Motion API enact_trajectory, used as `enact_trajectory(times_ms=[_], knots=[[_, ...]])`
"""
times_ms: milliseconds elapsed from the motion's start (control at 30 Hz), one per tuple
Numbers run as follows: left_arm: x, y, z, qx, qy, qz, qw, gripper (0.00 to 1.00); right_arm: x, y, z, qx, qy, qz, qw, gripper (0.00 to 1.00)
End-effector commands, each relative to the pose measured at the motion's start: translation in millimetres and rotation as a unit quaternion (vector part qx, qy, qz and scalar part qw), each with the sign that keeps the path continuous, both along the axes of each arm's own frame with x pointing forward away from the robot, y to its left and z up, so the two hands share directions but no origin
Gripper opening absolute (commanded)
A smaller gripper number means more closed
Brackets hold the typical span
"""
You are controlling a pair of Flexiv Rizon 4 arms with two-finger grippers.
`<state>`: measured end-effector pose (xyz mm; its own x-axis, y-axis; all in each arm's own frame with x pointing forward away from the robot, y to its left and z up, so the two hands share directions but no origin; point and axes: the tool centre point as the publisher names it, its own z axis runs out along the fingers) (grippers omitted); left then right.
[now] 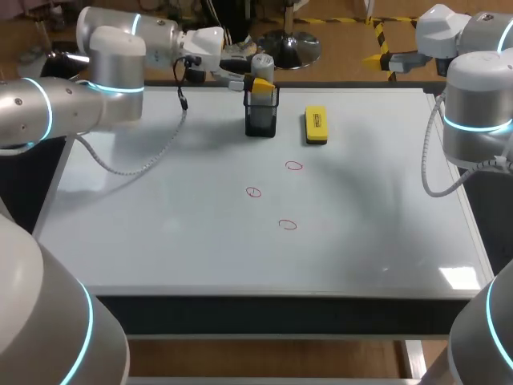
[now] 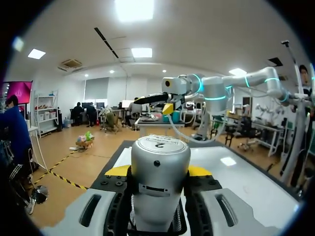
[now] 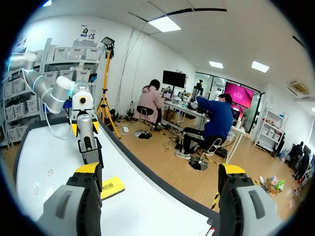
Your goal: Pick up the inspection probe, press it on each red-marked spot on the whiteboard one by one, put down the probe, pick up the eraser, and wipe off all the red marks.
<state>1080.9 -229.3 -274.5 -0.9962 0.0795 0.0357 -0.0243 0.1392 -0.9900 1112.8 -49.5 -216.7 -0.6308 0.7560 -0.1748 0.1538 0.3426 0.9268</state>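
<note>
The left arm [image 1: 96, 88] is coming in from 9 o'clock and reaching along the far edge of the whiteboard [image 1: 160, 233]. The left gripper [image 1: 258, 80] is hanging at the board's 12 o'clock, right over a black holder [image 1: 261, 119]. The probe [image 1: 263, 62], a silver cylinder, is standing upright in that holder with its top sticking up above the rim. In the left wrist view the yellow fingertips [image 2: 117, 170] are sitting against the probe on both sides, so the gripper is closing on it from two sides with only the width of the cylinder between them. The right wrist view is showing the same thing from across the board: yellow tips on either side of the silver body, and its lower end down inside the holder.

The yellow eraser [image 1: 316, 126] is lying flat on the board just beside the holder, at the holder's 3 o'clock, apart from it.

The three red marks [image 1: 288, 224] are sitting as small loops near the middle of the board, at about 6 o'clock from the holder and eraser, well apart from both.

The right arm [image 1: 477, 104] is standing at the board's 3 o'clock edge, well away from everything on it. The right gripper [image 3: 160, 169] is spreading its fingers wide and is holding nothing; the eraser is lying ahead of one finger, untouched.
</note>
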Motion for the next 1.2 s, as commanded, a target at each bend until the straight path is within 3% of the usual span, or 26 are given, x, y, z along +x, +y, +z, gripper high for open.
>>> enact_trajectory(times_ms=[33,533,933,1067,1200], knots=[[2.7,-0.8,1.9,-0.002,0.0,-0.006,1.0,0.0,0.4,-0.3,0.0,0.0,0.0,0.0,1.0,1.0],[5.4,1.2,31.9,-0.01,-0.008,0.019,1.0,0.0,0.4,-0.3,0.0,0.0,0.0,0.0,1.0,1.0],[9.0,8.5,76.8,-0.02,-0.014,0.065,0.998,0.0,0.4,-0.3,0.0,0.0,0.0,0.0,1.0,1.0],[10.3,11.7,90.4,-0.041,0.0,0.051,0.998,0.0,0.4,-0.3,0.0,0.0,0.0,0.0,1.0,1.0],[9.3,14.5,102.4,-0.044,-0.005,0.047,0.998,0.0,0.4,-0.3,0.0,0.0,0.0,0.0,1.0,1.0]])
